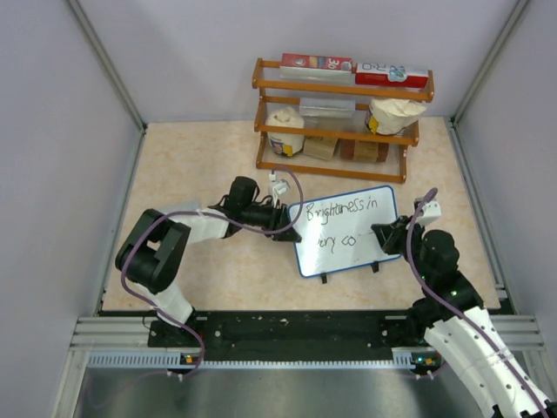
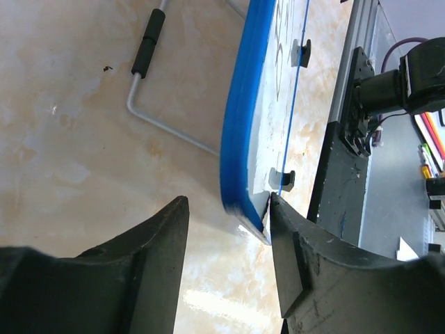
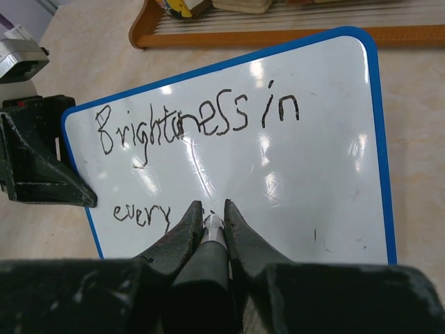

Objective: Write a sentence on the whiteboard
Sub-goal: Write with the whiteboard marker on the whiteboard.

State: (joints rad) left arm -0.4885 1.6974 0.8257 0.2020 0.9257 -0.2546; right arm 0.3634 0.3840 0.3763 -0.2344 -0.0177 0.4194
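Note:
The whiteboard stands tilted on its feet mid-table, blue-rimmed. The sentence reads "Brightness in" on the top line and "every co" below. In the right wrist view the sentence shows up to "every"; the rest is hidden behind my fingers. My right gripper is shut on a black marker, its tip at the board just right of "co". My left gripper is open around the board's left corner. The rim touches one finger; the other stands apart.
A wooden shelf rack with boxes and bags stands right behind the board. The board's wire stand lies on the table behind it. Enclosure walls close both sides. A black rail runs along the near edge.

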